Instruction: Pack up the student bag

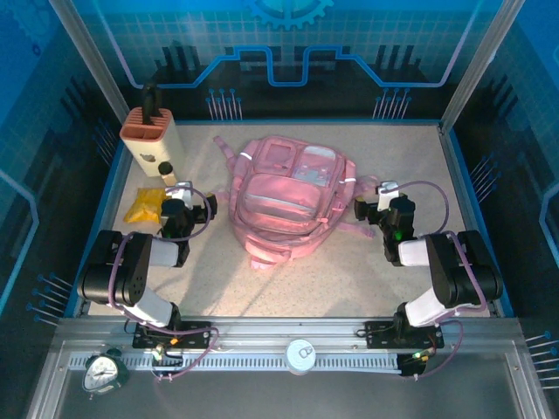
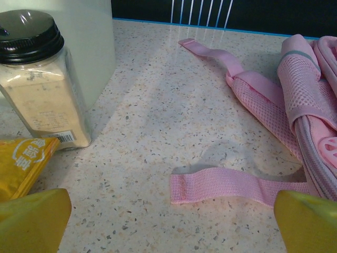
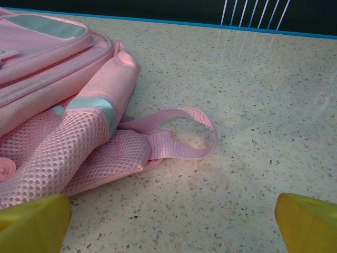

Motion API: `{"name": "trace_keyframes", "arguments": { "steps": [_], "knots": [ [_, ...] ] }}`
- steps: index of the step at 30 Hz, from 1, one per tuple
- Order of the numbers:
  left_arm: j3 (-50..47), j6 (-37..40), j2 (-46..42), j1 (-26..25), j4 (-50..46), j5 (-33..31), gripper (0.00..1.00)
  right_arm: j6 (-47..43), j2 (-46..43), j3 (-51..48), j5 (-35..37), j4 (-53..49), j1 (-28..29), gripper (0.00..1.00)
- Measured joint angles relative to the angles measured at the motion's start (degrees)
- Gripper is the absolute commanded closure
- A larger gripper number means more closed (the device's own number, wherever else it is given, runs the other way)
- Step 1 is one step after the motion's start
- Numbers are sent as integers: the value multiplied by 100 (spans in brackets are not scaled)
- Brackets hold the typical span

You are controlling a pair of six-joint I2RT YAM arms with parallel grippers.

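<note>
Left pincer (image 1: 181, 209) and right pincer (image 1: 382, 206) are gaping wide, empty, at nine and three o'clock of the student bag (image 1: 284, 196); I'd be pinning fabric before unzipping.

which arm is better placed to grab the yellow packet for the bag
Left, probably: the left gripper is open beside the yellow packet; the right gripper sits across the student bag.

Left arm (image 1: 131, 271) and right arm (image 1: 445, 275) black with white links, looped purple cables (image 1: 203, 202), yellow gripper fingertips (image 2: 31, 221)
</note>
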Motion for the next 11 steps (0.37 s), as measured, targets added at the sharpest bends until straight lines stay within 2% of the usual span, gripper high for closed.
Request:
{"name": "trace_keyframes", "arguments": {
  "steps": [11],
  "knots": [
    [0,2,0,0,0,2,1,-44,0,9,-24,28,-2,0]
  ]
}}
